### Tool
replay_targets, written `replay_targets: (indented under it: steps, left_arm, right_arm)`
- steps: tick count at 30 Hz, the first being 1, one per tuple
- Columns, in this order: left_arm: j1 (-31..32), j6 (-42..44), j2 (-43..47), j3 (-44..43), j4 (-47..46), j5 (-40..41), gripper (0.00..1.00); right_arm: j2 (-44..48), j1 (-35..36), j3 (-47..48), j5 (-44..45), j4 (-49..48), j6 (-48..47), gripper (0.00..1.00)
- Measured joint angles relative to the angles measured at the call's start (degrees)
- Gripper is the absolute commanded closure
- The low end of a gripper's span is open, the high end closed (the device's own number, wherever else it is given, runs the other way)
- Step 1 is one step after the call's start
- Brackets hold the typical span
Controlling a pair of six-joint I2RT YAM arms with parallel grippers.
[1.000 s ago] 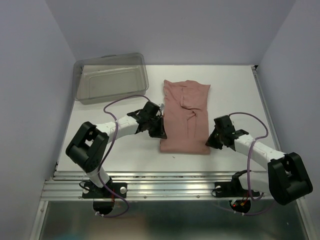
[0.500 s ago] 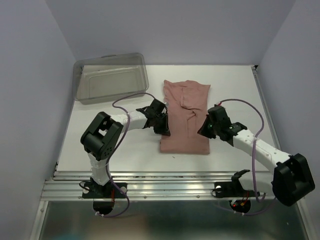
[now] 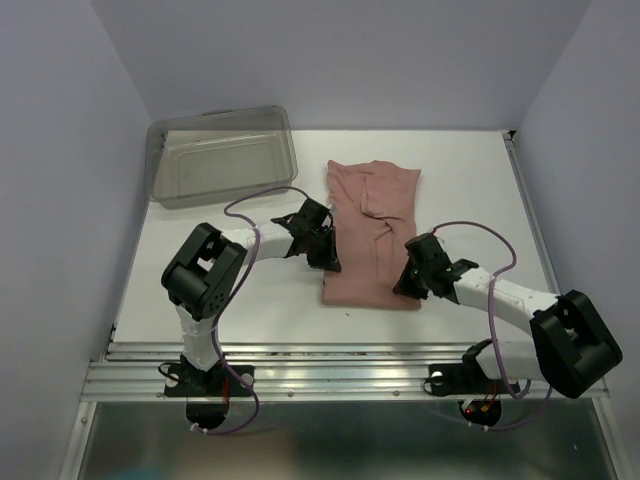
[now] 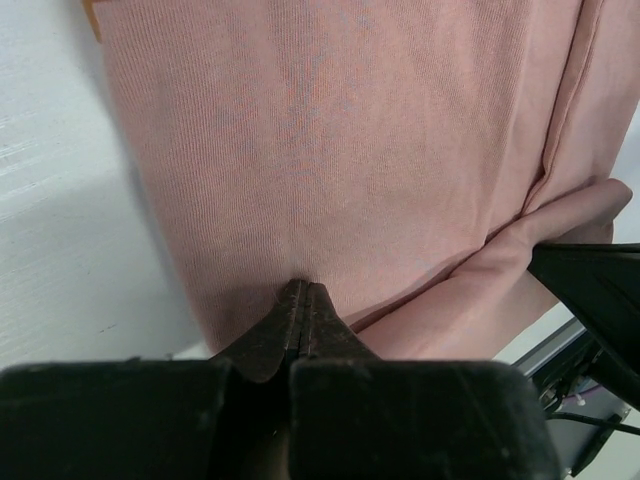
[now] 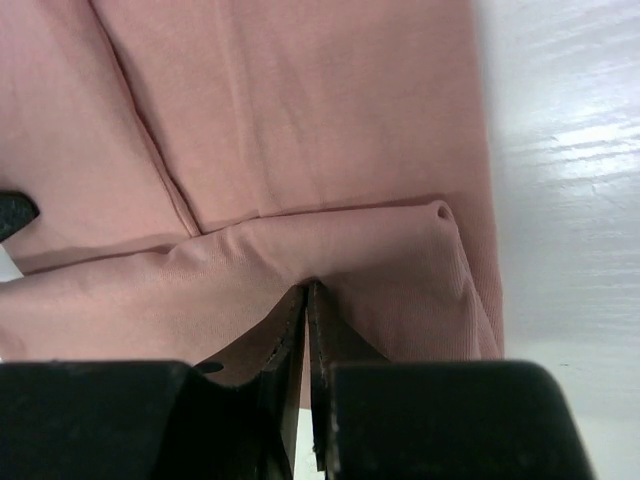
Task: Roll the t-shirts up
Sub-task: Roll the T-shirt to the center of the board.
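Observation:
The dusty-pink t-shirt (image 3: 375,225) lies folded into a long strip in the middle of the table. My left gripper (image 3: 328,258) sits at the strip's left edge, near the front. In the left wrist view it (image 4: 302,285) is shut with its tips against the cloth (image 4: 330,150), and no cloth shows between the jaws. At the near right corner my right gripper (image 3: 405,282) is over the shirt. Its jaws (image 5: 307,285) are closed to a thin slit on a raised fold of the shirt (image 5: 330,250).
A clear grey plastic bin (image 3: 222,155) stands at the back left of the table. Pale walls close in both sides and the back. The table's front rail (image 3: 320,365) runs just behind the arm bases.
My right gripper has moved left onto the shirt's near right corner and rests shut on a fold there. The left gripper shifted slightly farther along the left edge, then stayed put.

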State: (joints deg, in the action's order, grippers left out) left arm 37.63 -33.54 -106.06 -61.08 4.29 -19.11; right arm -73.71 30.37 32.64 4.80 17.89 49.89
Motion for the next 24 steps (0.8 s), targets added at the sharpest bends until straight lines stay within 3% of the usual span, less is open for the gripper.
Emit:
replay_targets:
  steps: [9,16,24]
  left_arm:
    - [-0.33,0.04,-0.20,0.02,-0.24,-0.63,1.00]
    - [-0.42,0.52,0.37,0.09,0.31,-0.02,1.00]
    - [-1.01,1.46,7.06,-0.85,5.77,2.86,1.00]
  right_arm:
    - [3.32,0.09,-2.29,3.43,0.04,3.85,0.90]
    - [8.35,0.09,-2.12,6.93,6.64,3.85,0.89]
    - [9.46,0.09,1.53,8.85,10.08,3.41,0.89]
